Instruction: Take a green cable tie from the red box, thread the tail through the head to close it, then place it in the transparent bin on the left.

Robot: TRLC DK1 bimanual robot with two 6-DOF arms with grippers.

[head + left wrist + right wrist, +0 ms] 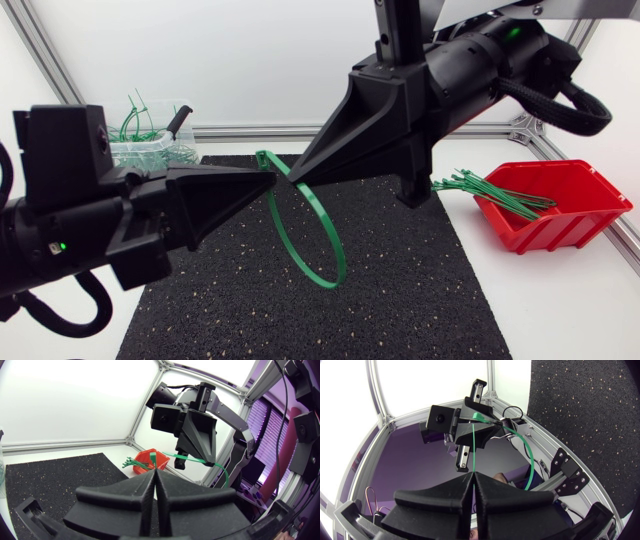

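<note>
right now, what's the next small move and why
Probably ease the right end effector slightly toward the left one to push the tail into the head. Both it and the left end effector grip the cable tie, already curved into a loop above the mat, but a locked head isn't visible.

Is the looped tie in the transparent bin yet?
No, the looped tie hangs between the left gripper and right gripper, apart from the transparent bin.

Right gripper [474,475] pinches green cable tie [473,445]; left gripper [479,418] holds opposite end.
</note>
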